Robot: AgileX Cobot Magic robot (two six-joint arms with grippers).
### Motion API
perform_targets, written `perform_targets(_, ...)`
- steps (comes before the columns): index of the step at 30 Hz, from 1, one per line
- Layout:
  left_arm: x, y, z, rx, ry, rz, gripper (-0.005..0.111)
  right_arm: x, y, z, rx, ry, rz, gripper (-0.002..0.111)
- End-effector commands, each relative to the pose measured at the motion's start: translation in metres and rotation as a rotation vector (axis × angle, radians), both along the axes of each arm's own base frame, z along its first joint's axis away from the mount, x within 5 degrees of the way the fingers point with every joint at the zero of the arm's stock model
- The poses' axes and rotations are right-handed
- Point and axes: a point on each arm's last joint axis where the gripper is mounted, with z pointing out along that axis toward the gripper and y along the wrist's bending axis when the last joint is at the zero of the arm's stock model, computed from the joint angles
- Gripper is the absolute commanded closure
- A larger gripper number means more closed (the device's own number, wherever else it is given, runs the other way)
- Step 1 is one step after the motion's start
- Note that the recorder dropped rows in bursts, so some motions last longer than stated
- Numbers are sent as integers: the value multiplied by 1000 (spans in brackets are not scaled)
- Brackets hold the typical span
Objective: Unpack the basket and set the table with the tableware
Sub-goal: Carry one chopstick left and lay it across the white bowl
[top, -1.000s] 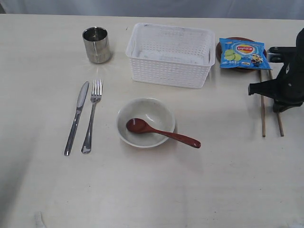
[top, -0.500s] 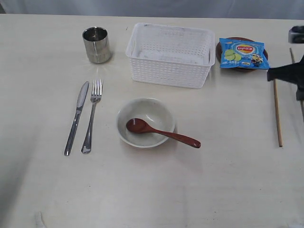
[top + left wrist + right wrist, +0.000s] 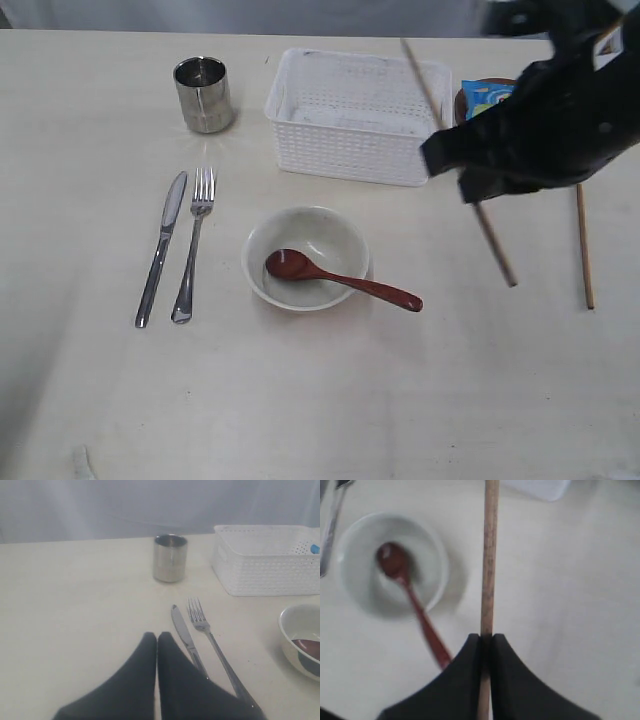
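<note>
While the right gripper (image 3: 486, 641) hangs above the table (image 3: 480, 400), its two dark fingers are pinched tight on a single wooden chopstick (image 3: 499, 255). The stick is off the table and slanted. Its lower tip points down to the right of the bowl (image 3: 325, 240) in the exterior view, and its upper end rises over the white basket (image 3: 350, 150) behind the bowl. The grip sits roughly at the stick's middle.

A second chopstick (image 3: 584, 250) lies flat on the table, farther right of the bowl than the held one. A dark red spoon (image 3: 375, 289) rests in the bowl with its handle over the right rim. A steel knife (image 3: 160, 255) and fork (image 3: 190, 260) lie side by side left of the bowl, and a steel cup (image 3: 204, 95) stands behind them. The left gripper (image 3: 156, 637) hovers near the knife and fork with its fingers pressed together and nothing between them.

The chopstick looks light, thin, stiff and smooth. It would likely swivel or slide in a two-finger pinch, so a hold near the middle suits it. The one lying flat offers little height, so it probably needs fingers straddling its midpoint, low against the table.
</note>
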Motion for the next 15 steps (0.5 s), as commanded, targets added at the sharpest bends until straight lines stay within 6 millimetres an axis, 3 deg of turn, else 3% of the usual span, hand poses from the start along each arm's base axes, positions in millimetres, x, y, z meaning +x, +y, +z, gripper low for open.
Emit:
perform_targets(1,0,0,-1,2,-2,-6,107,-19,45,-7,63,16,122,109)
perform_targets(7,0,0,-1,2,-2,-6,107,-19,92,-48,48,61,197,109)
perform_targets(11,0,0,-1,0,-2,-5,107,-9,103,-81,-1,126,183,109)
perform_targets(15,0,0,-1,0,-2,-5,107,-1,110,-101,-8,144,141,109)
